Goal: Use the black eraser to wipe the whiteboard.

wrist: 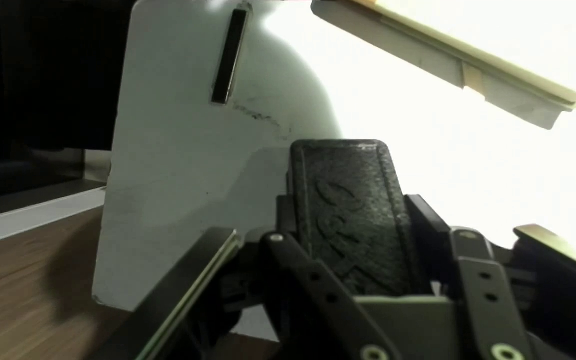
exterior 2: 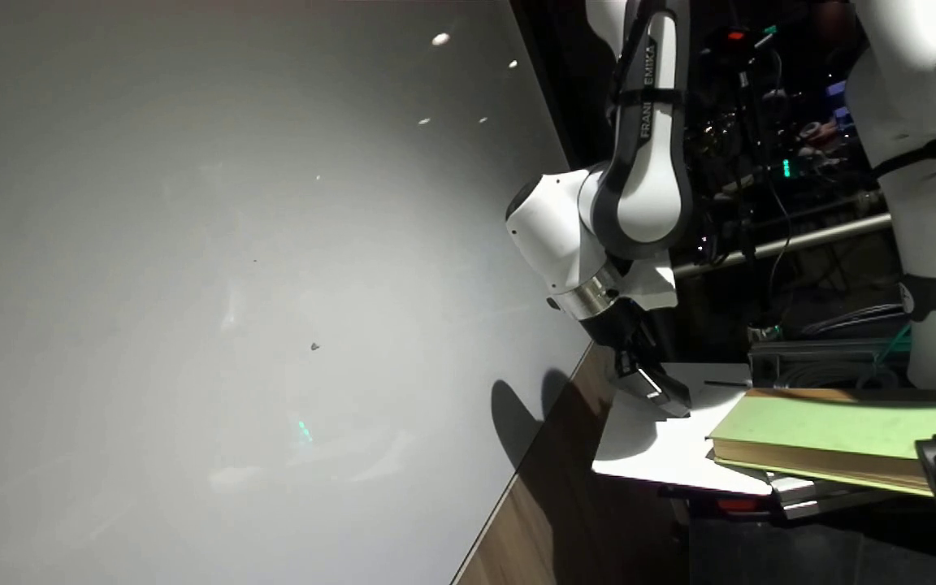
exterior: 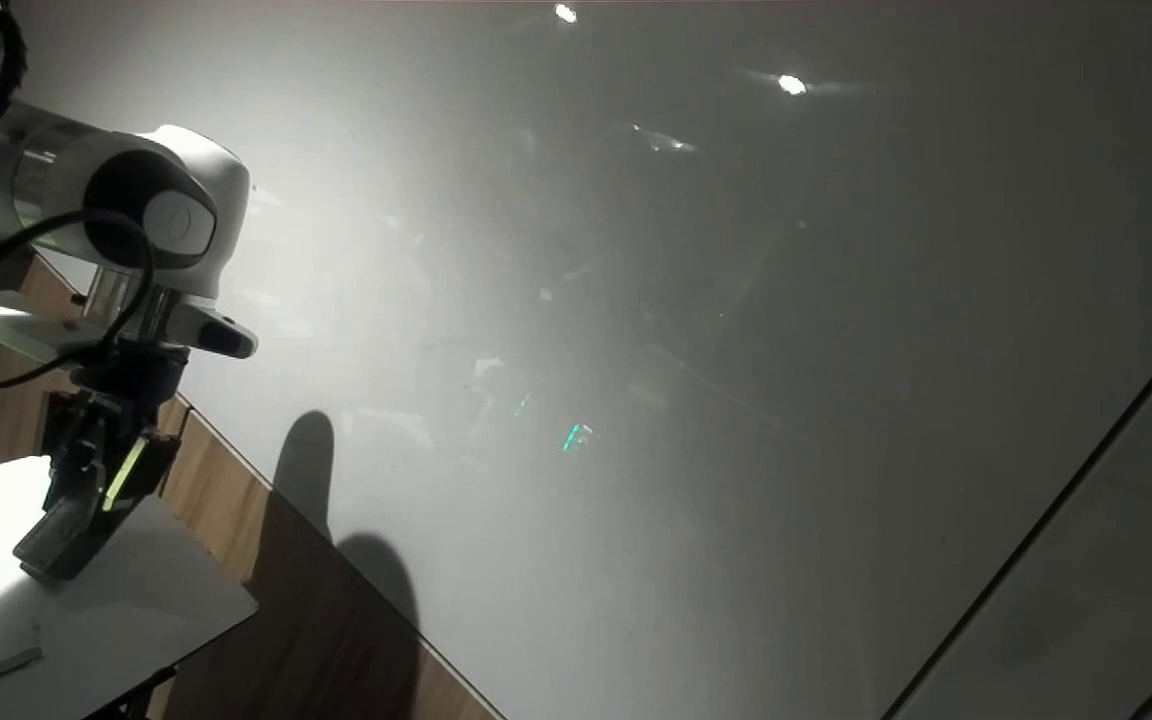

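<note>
The black eraser is a flat dark block with embossed marks, pointing away from my gripper. My gripper is shut on it, one finger against each long side. The eraser also shows below the gripper in both exterior views. It is tilted, low over the small white table top; I cannot tell whether its end touches the surface. The whiteboard is a large glossy grey-white panel beside the arm, filling much of both exterior views. The gripper and eraser are apart from it.
A thick green book lies on the table side near the robot base. A dark narrow strip is on the white table top. Wood panelling runs below the whiteboard's lower edge. A black cable loops beside the arm.
</note>
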`<state>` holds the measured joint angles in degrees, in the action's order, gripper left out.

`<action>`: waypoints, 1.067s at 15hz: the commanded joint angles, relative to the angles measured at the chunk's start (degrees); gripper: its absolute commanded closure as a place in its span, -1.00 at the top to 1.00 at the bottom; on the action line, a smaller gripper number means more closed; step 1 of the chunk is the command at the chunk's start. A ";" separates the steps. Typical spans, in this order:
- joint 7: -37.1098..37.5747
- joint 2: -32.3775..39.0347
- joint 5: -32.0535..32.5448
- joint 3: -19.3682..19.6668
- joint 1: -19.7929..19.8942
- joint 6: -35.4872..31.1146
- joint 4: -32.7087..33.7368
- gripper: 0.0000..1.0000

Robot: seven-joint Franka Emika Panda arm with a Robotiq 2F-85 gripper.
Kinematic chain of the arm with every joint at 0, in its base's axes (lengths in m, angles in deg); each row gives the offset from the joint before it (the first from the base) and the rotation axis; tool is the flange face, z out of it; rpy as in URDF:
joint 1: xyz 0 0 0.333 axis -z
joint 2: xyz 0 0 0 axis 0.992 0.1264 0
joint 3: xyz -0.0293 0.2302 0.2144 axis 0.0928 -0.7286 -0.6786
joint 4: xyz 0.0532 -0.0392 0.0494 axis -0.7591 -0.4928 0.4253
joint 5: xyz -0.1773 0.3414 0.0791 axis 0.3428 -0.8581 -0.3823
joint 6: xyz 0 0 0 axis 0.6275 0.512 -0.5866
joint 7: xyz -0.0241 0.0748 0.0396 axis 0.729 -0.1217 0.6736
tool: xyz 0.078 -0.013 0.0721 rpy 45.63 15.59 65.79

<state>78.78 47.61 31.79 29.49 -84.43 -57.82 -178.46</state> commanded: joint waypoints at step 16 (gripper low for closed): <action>-16.65 -12.42 -10.25 4.54 1.23 -3.80 -1.33 1.00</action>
<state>68.18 46.49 26.16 32.64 -83.93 -59.65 -174.38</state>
